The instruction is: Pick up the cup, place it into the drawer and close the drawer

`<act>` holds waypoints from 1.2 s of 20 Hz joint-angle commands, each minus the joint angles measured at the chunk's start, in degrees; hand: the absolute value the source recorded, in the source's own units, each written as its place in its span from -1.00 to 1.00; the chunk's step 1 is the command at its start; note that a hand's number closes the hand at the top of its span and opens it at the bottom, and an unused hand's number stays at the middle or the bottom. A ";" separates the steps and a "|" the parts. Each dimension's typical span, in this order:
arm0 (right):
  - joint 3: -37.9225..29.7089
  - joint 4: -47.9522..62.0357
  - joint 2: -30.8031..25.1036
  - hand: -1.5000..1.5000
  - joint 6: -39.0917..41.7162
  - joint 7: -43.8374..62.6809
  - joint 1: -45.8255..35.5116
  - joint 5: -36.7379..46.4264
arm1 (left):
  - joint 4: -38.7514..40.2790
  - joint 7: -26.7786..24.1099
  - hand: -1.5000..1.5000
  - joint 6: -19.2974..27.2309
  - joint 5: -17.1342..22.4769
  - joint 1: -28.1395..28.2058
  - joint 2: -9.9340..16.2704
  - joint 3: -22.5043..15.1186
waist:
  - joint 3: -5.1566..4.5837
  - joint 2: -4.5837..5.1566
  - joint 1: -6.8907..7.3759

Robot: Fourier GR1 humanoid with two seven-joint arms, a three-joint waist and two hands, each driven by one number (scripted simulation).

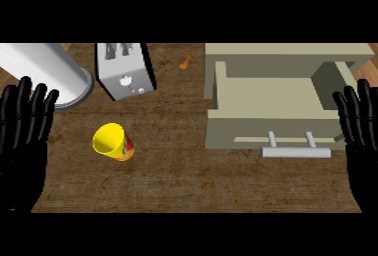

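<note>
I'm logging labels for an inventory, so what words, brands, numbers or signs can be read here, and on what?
None can be read.
Yellow cup: red and orange band on its side, no legible text.
Toaster: small white marks on its front, too small to read.
Drawer: plain, no text.

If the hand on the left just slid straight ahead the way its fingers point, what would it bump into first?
Most likely the large white cylinder: the left hand points up the view, and its fingertips already sit near the cylinder's lower edge. Height is hard to judge from above.
</note>
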 commanded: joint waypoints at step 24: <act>1.34 0.68 -0.13 -1.00 2.64 6.87 -4.43 3.30 | 21.62 -8.55 -1.00 5.92 4.10 5.11 -5.38 0.95 | -0.75 1.85 -0.75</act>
